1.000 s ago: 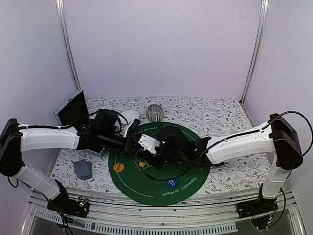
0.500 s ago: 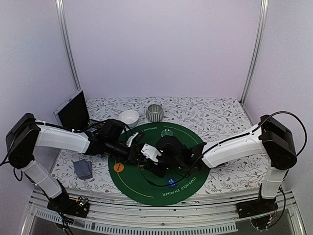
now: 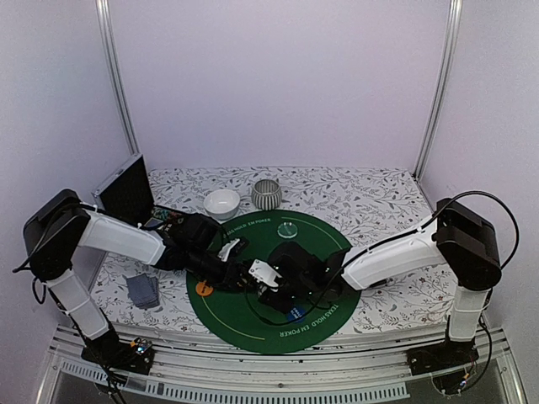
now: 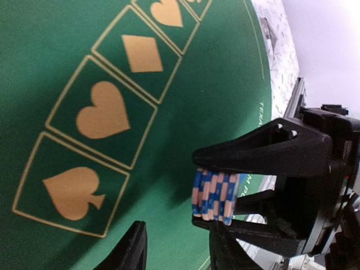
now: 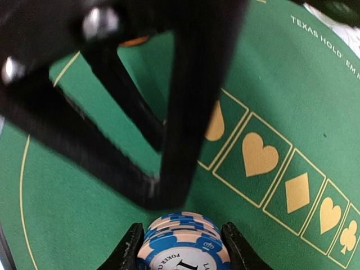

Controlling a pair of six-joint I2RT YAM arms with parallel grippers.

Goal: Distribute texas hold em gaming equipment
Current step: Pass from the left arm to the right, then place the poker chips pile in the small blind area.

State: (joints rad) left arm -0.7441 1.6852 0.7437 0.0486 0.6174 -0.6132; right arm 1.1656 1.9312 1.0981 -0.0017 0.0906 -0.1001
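Observation:
My right gripper (image 5: 181,250) is shut on a short stack of blue-and-peach striped poker chips (image 5: 183,239) and holds it just above the green mat (image 5: 79,225). In the left wrist view the chip stack (image 4: 215,195) sits between the right gripper's black fingers (image 4: 264,154). My left gripper (image 4: 177,253) is open, just short of the chips and facing them. In the top view both grippers meet over the mat's middle, left gripper (image 3: 234,271) and right gripper (image 3: 271,292). An orange disc (image 3: 203,288), a blue disc (image 3: 295,314) and a pale green disc (image 3: 288,228) lie on the mat.
A grey-blue card stack (image 3: 141,290) lies on the floral table left of the mat (image 3: 244,326). A white bowl (image 3: 221,202) and a striped grey bowl (image 3: 266,194) stand behind the mat. A dark tilted panel (image 3: 126,189) stands at the back left.
Both grippers have moved together toward the near side of the mat and lower. The left arm no longer covers the white bowl. The right gripper still holds the chips.

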